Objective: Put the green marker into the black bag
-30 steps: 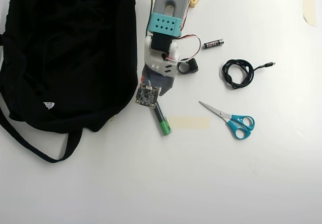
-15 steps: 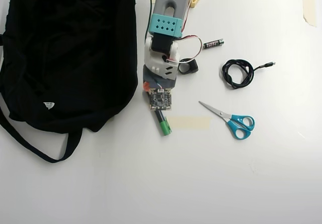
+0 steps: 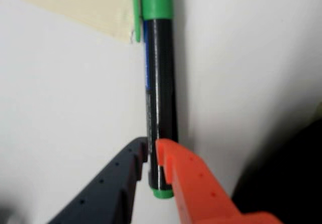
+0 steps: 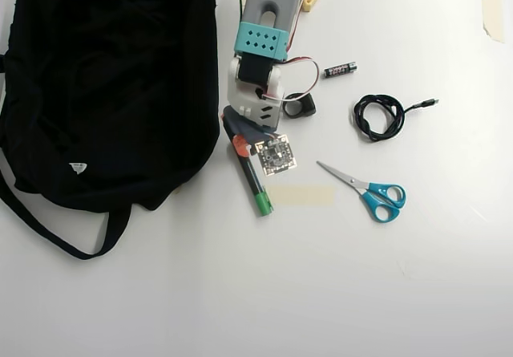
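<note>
Grasp stage only: gripper [image 3: 152, 148] fingers closed and empty over green marker [image 3: 160, 93] barrel on table, right of black bag [image 4: 104, 84]; lift, transfer pending.

Glossy plastic green marker [image 3: 160, 78], soft cloth black bag [image 4: 112, 84]

The green marker [image 4: 253, 178] has a dark barrel, a bright green cap [image 3: 155, 0] with a clip, and a small green plug at the other end. It lies flat near the middle of the table, angled a bit, cap end pointing toward the near edge in the overhead view. The black bag [image 4: 104, 84] is a big soft backpack slumped over the far-left corner, small white tag [image 4: 78, 167] showing, one long strap [image 4: 56, 230] looping toward the near edge. The marker sits just beside the bag's right side.
</note>
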Available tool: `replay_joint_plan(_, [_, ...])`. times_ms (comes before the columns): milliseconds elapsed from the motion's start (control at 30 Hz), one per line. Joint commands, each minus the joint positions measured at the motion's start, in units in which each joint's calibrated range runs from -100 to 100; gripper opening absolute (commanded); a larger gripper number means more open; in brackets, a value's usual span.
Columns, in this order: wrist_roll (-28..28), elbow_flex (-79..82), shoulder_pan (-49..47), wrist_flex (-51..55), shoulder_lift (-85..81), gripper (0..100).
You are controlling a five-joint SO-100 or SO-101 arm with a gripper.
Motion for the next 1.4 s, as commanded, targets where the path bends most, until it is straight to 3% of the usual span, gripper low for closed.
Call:
replay_joint_plan(0, [1.0, -4.2, 1.2, -0.6, 1.4, 3])
replay_joint_plan(533, [2.8, -13.2, 0.6, 0.0, 7.6, 3])
replay_joint_plan(800, [2.8, -13.2, 1.2, 0.1, 7.7, 17])
replay_joint_plan(1367, [3.2, -20.1, 2.3, 0.1, 15.1, 25])
